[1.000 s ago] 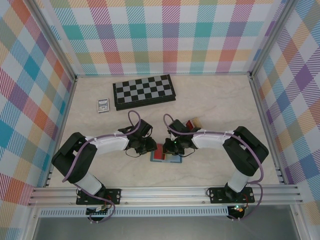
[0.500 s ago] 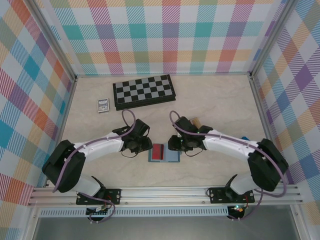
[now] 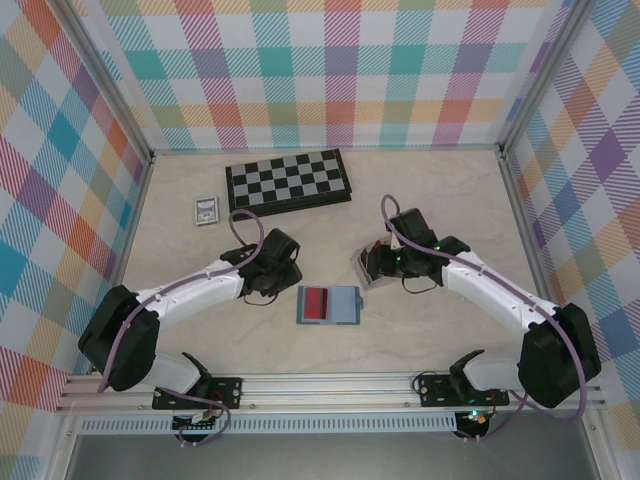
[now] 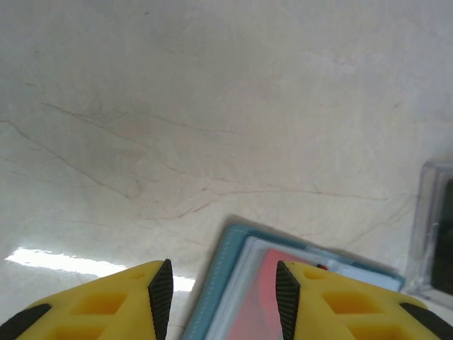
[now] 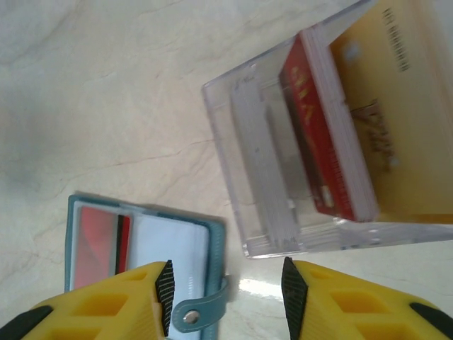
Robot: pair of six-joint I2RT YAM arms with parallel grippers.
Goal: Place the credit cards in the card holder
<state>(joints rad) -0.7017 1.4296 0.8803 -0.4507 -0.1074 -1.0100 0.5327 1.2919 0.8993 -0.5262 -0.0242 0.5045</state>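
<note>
The teal card holder lies open on the table between the arms, with a red credit card tucked in its left half. My left gripper hovers just left of it, open, nothing between the fingers; its wrist view shows the card holder's teal edge and the red card under a clear sleeve. My right gripper is open and empty, above a clear box. That box holds a red credit card and a gold-tan one.
A black-and-white chessboard lies at the back. A small silver-grey framed rectangle sits to its left. The card holder's snap strap sticks out toward the clear box. Plaid walls and metal rails close in the table.
Both grippers have pulled away from the card holder and opened wider, the left toward the back left, the right toward the clear box. The red card stays in the holder.
</note>
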